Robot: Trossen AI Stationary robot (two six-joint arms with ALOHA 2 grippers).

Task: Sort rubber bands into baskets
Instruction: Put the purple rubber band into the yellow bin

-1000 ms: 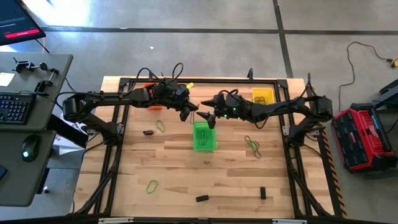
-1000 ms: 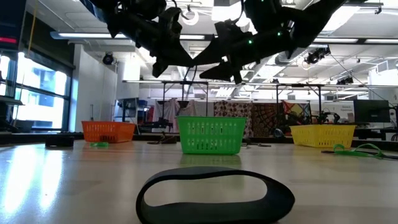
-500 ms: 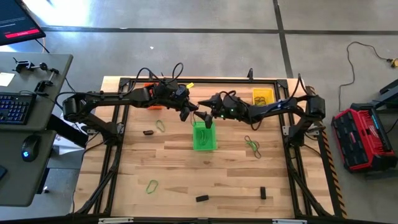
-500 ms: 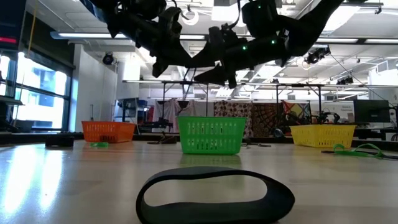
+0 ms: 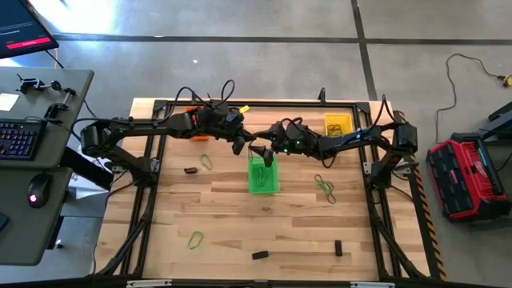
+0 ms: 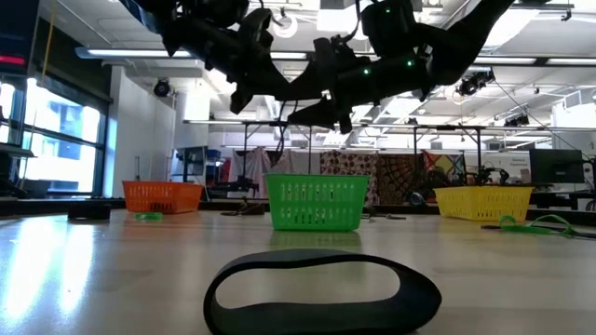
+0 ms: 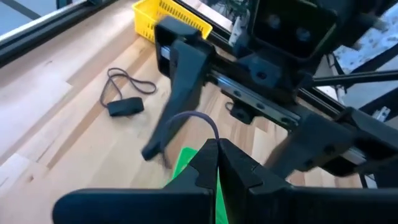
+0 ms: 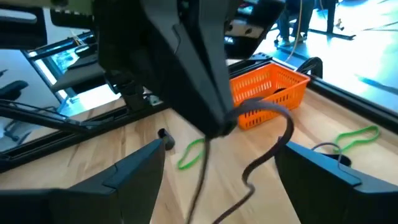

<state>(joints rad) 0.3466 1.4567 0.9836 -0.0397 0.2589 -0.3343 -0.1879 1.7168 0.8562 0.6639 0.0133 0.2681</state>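
High view: left gripper (image 5: 242, 147), jaws pinched on a dark rubber band (image 7: 193, 119), faces the right gripper (image 5: 262, 152), whose jaws spread wide around the band's loop, above the green basket (image 5: 262, 178).

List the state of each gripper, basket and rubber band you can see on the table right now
left gripper: shut on a dark rubber band, above the green basket.
right gripper: open, facing the left gripper, fingers either side of the band.
green basket: upright, mid-table.
orange basket: upright, far left.
yellow basket: upright, far right.
green rubber band: loose on the table.
black rubber band: flat on the table, near edge.
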